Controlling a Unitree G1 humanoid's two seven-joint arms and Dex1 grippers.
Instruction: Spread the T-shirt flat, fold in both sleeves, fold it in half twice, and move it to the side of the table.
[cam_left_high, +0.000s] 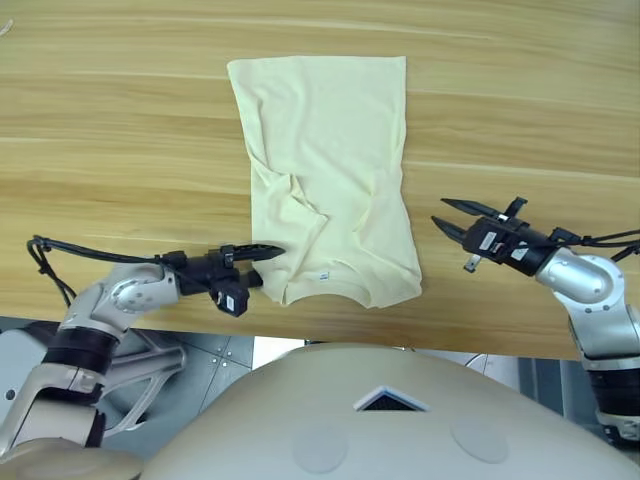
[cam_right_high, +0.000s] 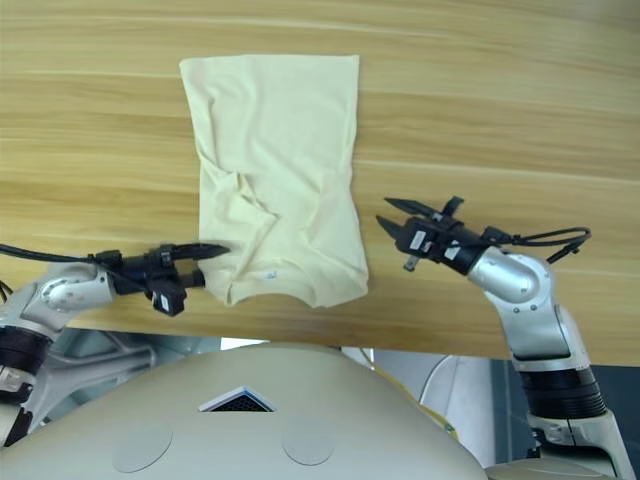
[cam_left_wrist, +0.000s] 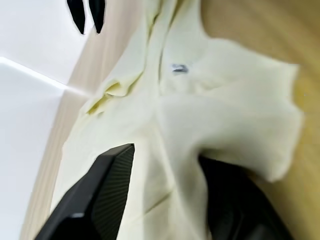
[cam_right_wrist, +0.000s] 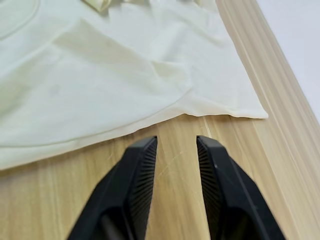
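Here, on the left, the left gripper (cam_left_high: 265, 252) sits low at the near edge of the wooden table (cam_left_high: 520, 60), pointing toward the centre, with its tip touching the near left corner of the T-shirt (cam_left_high: 330, 150). In the left wrist view its claw is parted to a moderate width. A raised fold of the pale yellow fabric lies between the two fingers (cam_left_wrist: 107, 185), and the cloth drapes over part of the other finger. At the centre, the T-shirt lies on the table top as one long, narrow panel with both sleeves already turned in. The panel runs away from the robot. The far hem is straight and lies flat, well up the table. The neckline end lies closest to the robot, just inside the table's near edge, and a small label (cam_left_high: 322, 273) shows there. Creases and a bunched ridge run down the left half of the garment toward the left gripper. The right half is smoother. On the right, the right gripper (cam_left_high: 440, 212) hovers above bare wood just beside the shirt's right edge, near the near right corner, and does not touch the fabric. Its claw is open, with a clear gap between the two ribbed black fingers (cam_right_wrist: 135, 185), and it holds nothing.
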